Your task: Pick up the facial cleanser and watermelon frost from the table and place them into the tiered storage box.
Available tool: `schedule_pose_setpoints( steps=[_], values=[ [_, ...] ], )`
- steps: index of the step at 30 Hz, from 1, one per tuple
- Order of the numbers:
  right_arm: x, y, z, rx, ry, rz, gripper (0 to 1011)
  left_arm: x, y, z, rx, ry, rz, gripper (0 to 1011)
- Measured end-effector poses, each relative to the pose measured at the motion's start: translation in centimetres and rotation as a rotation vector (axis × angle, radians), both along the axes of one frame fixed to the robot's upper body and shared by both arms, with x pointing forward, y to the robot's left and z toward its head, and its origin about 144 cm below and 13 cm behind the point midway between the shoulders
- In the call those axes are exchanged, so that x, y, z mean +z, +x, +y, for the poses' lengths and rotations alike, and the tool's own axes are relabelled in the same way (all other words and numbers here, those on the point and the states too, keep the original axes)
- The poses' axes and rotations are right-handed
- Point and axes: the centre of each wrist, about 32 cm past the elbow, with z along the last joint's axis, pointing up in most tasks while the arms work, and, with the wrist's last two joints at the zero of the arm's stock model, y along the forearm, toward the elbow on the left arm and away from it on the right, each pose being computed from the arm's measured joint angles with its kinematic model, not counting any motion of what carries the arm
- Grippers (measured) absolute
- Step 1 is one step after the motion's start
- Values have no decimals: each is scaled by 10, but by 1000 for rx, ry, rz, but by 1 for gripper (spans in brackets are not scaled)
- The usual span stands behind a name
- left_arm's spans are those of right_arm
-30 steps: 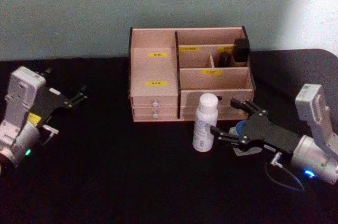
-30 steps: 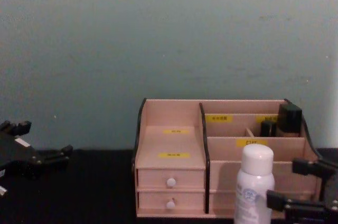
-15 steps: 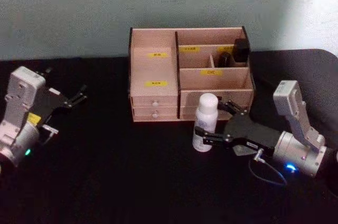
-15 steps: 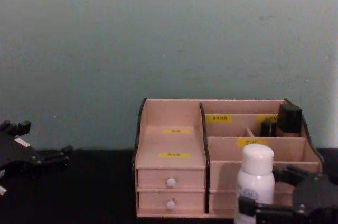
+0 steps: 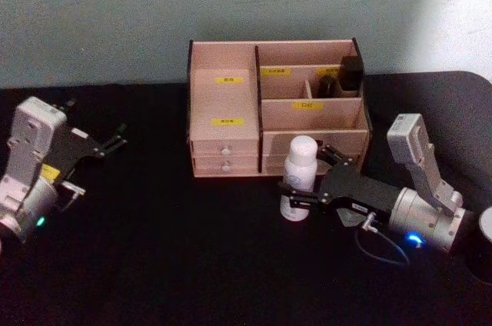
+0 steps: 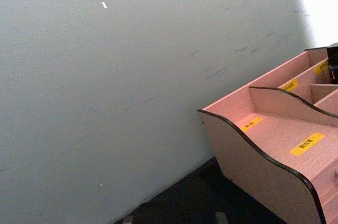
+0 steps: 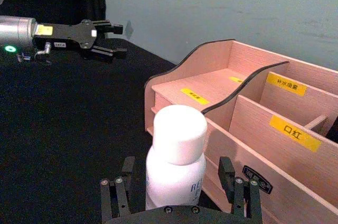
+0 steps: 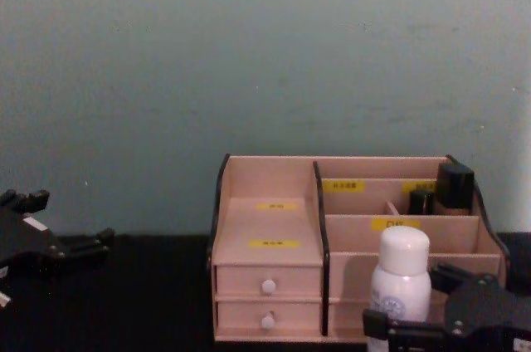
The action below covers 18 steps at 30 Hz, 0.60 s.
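The facial cleanser (image 5: 300,174), a tall white bottle with a rounded cap, stands upright on the black table just in front of the tiered storage box (image 5: 231,99). My right gripper (image 5: 305,173) is open, with one finger on each side of the bottle and a small gap on both sides, as the right wrist view shows around the facial cleanser (image 7: 175,166). From the chest the facial cleanser (image 8: 401,281) and right gripper (image 8: 416,302) sit low at the right. The watermelon frost is hidden beneath the right arm. My left gripper (image 5: 115,138) is open and parked far left.
Small black bottles (image 5: 350,72) occupy the box's upper right compartment. A dark round part of my right arm shows at the table's right edge. The blue-grey wall rises close behind the tiered storage box (image 8: 270,223). Bare black tabletop lies between the two arms.
My right gripper has moved left across the table until its open fingers straddle the facial cleanser, covering the blue-lidded jar. The bottle, box and left arm have not moved.
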Motion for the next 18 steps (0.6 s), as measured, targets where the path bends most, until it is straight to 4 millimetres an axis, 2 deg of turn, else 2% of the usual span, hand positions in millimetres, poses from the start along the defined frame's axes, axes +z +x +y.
schedule_pose_setpoints(
  steps=[12, 18],
  values=[
    [0, -1, 0, 1, 0, -1, 1003, 0, 0, 0, 0, 0, 0, 1001],
    [0, -1, 0, 0, 0, -2, 883, 0, 0, 0, 0, 0, 0, 1001]
  ],
)
